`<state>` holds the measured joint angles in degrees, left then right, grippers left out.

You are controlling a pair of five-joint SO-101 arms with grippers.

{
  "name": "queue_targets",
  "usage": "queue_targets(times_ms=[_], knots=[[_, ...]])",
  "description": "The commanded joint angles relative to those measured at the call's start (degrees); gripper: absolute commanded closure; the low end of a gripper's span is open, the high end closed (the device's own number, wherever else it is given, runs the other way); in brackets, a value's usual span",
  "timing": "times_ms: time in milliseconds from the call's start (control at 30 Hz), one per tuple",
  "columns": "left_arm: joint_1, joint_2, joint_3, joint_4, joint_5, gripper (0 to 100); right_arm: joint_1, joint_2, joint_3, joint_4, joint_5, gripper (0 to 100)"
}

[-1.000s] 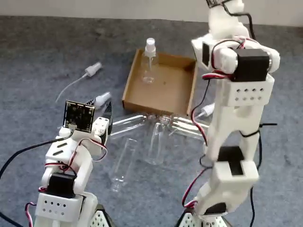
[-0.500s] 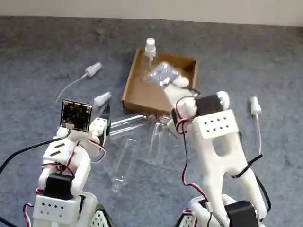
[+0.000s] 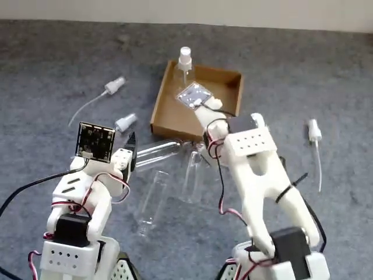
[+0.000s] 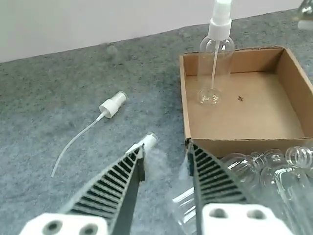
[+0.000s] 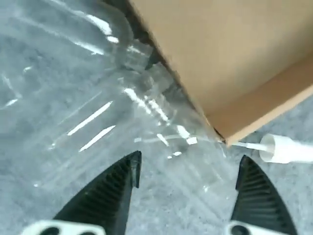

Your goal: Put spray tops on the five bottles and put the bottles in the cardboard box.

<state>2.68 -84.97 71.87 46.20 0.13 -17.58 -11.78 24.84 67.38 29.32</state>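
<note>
Grey felt-like cloth (image 3: 52, 52) covers the table. The left gripper (image 4: 166, 149) has black ribbed fingers (image 4: 122, 181), moderately spread and holding nothing. A white plastic spray top (image 4: 148, 141) lies just off one tip. The right gripper (image 5: 190, 161) has ribbed black pointed fingers (image 5: 117, 186), spread wide and empty, above the clear bottles (image 5: 88, 98), which lie on their sides against the near wall of the shallow cardboard box (image 5: 210, 49). Another spray top (image 5: 281, 149) lies by that box's near corner. Toward the table's far edge, a capped bottle (image 4: 215, 58) stands upright in the box's far corner. A long-tubed spray top (image 4: 112, 104) lies apart on the cloth.
</note>
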Motion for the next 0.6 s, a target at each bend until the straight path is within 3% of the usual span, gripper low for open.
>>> queue_targets(times_ms=[0,567], knots=[[-0.84,0.04,-2.07,0.0,-0.53,89,2.59,2.07,-0.4,-2.42,0.44,73.5],[-0.84,0.04,-1.98,0.0,-3.16,89,4.97,4.53,6.64,-1.89,2.55,82.2]])
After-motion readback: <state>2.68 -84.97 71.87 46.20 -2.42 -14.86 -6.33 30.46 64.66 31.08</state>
